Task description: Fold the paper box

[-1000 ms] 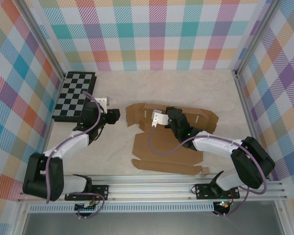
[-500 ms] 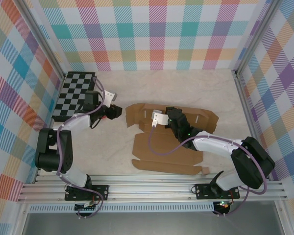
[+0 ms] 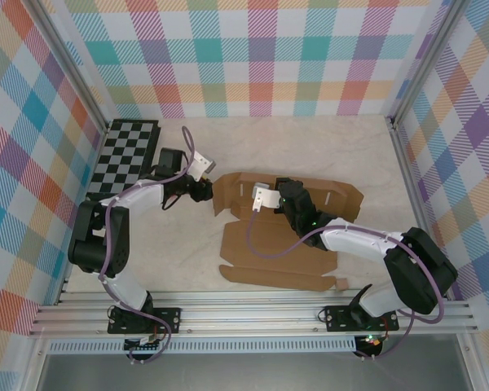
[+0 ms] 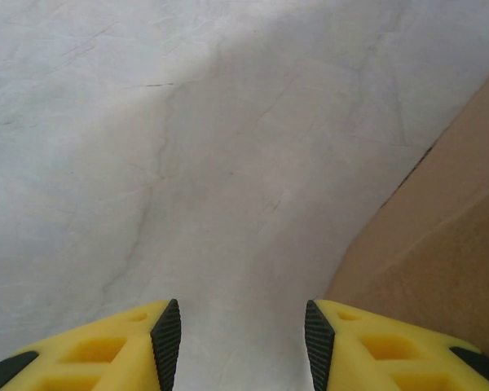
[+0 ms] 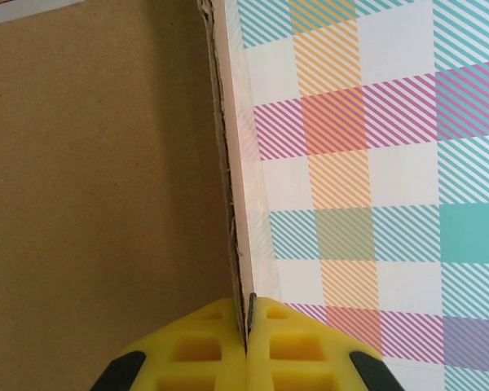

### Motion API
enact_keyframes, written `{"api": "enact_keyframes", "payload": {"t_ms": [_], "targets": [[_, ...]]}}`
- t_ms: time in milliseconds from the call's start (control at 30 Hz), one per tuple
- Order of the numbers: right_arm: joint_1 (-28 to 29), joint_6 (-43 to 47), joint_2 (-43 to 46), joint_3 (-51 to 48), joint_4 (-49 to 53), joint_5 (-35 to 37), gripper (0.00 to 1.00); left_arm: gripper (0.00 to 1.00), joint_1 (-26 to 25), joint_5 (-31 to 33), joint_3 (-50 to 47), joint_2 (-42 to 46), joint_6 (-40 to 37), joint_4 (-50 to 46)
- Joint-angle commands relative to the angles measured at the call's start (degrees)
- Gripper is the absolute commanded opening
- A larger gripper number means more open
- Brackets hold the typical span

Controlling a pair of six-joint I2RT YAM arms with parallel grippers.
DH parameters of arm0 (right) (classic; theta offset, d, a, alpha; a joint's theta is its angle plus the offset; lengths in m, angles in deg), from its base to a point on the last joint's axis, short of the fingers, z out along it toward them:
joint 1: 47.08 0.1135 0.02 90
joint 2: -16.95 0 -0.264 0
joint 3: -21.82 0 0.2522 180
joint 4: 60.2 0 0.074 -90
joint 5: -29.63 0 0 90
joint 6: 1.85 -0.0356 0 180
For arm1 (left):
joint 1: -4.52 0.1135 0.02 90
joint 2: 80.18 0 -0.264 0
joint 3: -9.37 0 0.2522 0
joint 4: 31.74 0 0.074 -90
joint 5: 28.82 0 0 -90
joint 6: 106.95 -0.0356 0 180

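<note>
L pincer (image 3: 204, 190) neared 1 paper box (image 3: 270, 244); R pincer (image 5: 248, 322) pinches it.

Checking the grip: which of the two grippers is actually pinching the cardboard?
The right gripper, shut on a raised edge of the paper box. The left gripper is open beside the box, holding nothing.

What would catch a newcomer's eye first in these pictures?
The brown paper box sprawls partly folded mid-table, with the right gripper shut on one raised panel's edge. The left gripper hangs open beside the box's left end, holding nothing. A chessboard lies in the far left corner, against loud plaid walls.
</note>
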Motion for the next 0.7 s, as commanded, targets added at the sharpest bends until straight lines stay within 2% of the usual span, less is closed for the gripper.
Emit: {"api": "enact_keyframes", "payload": {"t_ms": [0, 133, 367, 500, 667], "targets": [[0.0, -1.9, -1.0, -0.6, 5.7, -3.0, 0.0, 0.48, -1.4, -5.3, 0.6, 1.3, -1.1, -2.3], [0.0, -1.9, -1.5, -0.4, 5.8, -2.9, 0.0, 0.48, -2.9, -7.8, 1.2, 1.9, -1.0, -4.2], [0.0, -1.9, -1.6, -0.3, 6.0, -3.0, 0.0, 0.47, -6.2, -7.2, 0.8, 3.8, 1.0, -3.0], [0.1, -1.9, -1.5, -0.2, 6.2, -3.0, 0.0, 0.47, -8.3, -5.3, 0.1, 4.6, 2.5, -1.5], [0.0, -1.9, -1.6, -0.3, 6.3, -3.0, 0.0, 0.48, -9.6, -1.6, -3.7, 5.4, 7.3, 5.7]]}}
